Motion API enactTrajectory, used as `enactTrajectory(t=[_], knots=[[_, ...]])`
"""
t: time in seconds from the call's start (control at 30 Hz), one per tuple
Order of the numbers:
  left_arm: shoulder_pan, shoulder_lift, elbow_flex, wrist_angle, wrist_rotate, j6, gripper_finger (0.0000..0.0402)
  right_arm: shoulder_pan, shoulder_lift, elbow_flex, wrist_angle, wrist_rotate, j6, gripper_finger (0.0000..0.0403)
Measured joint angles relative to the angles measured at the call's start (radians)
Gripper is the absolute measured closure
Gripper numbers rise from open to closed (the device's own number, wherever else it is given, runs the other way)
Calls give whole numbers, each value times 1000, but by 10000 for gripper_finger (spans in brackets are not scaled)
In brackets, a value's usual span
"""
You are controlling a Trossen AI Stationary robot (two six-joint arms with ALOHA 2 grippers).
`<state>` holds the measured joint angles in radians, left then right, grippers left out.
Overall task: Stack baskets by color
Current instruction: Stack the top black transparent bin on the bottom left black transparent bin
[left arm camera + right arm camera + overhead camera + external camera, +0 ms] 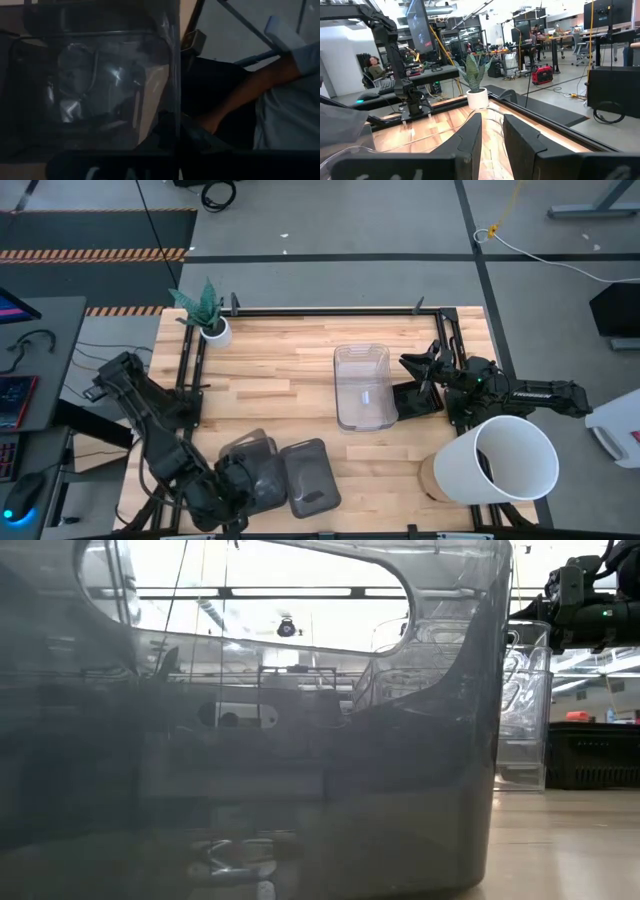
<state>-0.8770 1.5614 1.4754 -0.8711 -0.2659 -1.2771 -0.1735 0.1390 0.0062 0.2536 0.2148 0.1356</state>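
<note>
A smoky dark grey basket [250, 465] sits tilted at the table's near left, with my left gripper [232, 488] shut on it. It fills the left half of the left wrist view [100, 85]. A second dark grey basket [310, 477] lies on its base just to its right. A clear basket [362, 385] stands mid-table on its base, and a black slatted basket [415, 400] sits against its right side. My right gripper [412, 365] waits mostly shut above that black basket, fingers level and slightly apart [492, 140]. My left gripper holds the tilted dark grey basket at its near left rim [238, 480], coming down at a slant from the table's near left corner. The fingers are lost in shadow behind the basket's wall [176, 115], so the kind of hold does not show. Whether the basket's low edge touches the table, I cannot tell.
A big white bucket [495, 462] stands at the near right. A small white plant pot [214, 332] stands at the far left corner. Black frame rails [330, 310] run along the table's far edge and sides. Bare wood lies between the clear basket and the pot.
</note>
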Motion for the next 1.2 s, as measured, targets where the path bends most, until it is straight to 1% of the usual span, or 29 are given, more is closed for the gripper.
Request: enactTrajectory(t=[0.33, 0.53, 0.7, 0.9, 0.97, 1.03, 1.2], knots=[[5, 96, 0, -32, 8, -41, 395, 0, 0, 0, 0, 0, 0, 317], [5, 167, -1, -110, 105, -67, 395, 0, 0, 0, 0, 0, 0, 317], [5, 225, -1, -135, 126, -74, 395, 0, 0, 0, 0, 0, 0, 317], [12, 266, -1, -133, 131, -78, 391, 0, 0, 0, 0, 0, 0, 317], [16, 274, -1, -134, 130, -102, 378, 0, 0, 0, 0, 0, 0, 317], [17, 276, -1, -140, 131, -130, 356, 0, 0, 0, 0, 0, 0, 317], [36, 273, -1, -137, 131, -182, 279, 0, 0, 0, 0, 0, 0, 317]])
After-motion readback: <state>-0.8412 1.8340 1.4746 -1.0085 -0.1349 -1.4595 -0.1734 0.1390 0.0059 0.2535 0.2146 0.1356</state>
